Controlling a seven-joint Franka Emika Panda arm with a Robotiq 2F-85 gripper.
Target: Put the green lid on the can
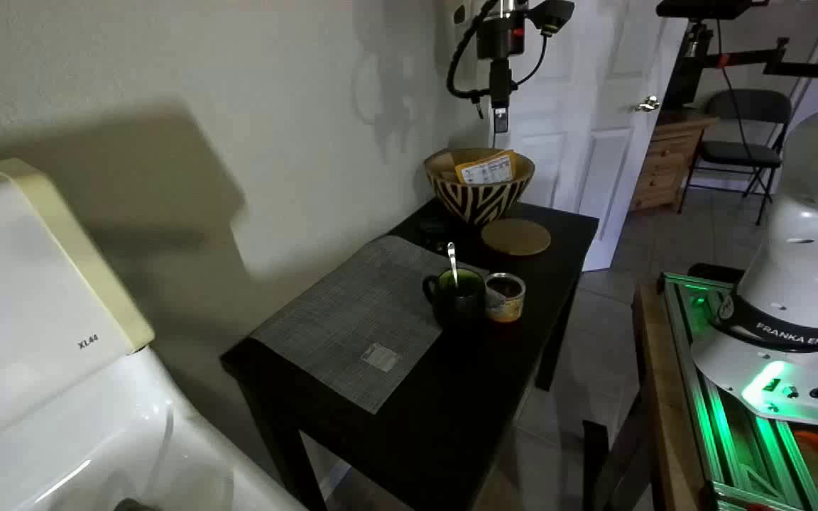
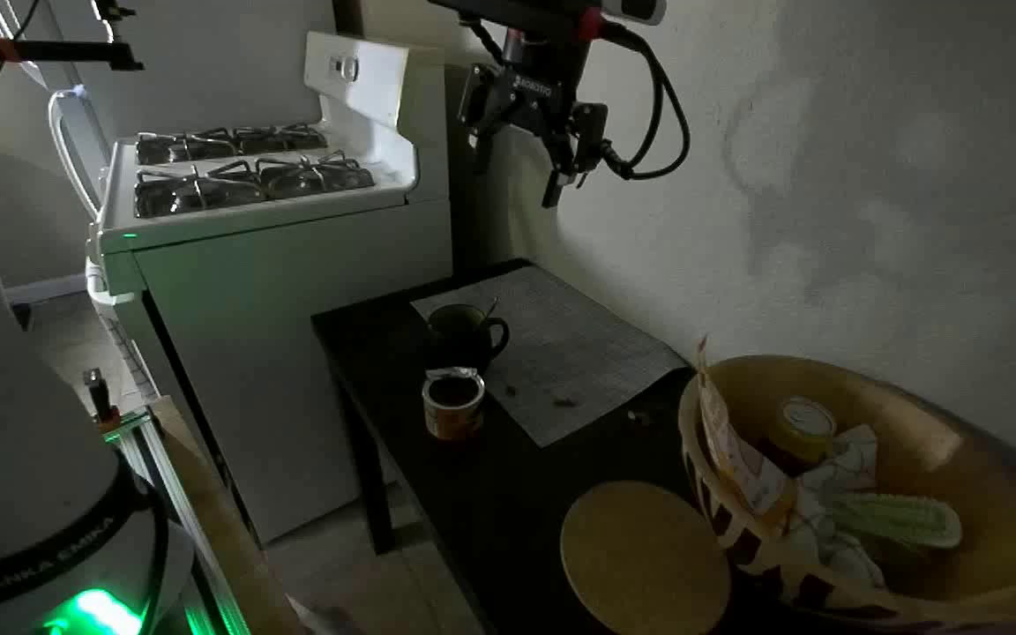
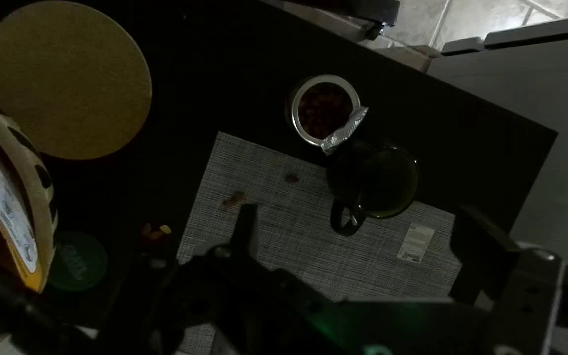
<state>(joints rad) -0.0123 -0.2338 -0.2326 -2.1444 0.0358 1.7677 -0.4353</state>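
With hand (image 2: 517, 172) spread and unladen, likely must shift left in wrist view, away from can (image 3: 324, 111), to reach green lid (image 3: 78, 262), just beside bowl (image 1: 480, 202).

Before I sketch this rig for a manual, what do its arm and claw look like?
The arm's lower part is rounded and white; a black band there reads FRANKA EMIKA, with a green light below. The claw is black and angular, with small pale lettering; a black cable loops beside it.
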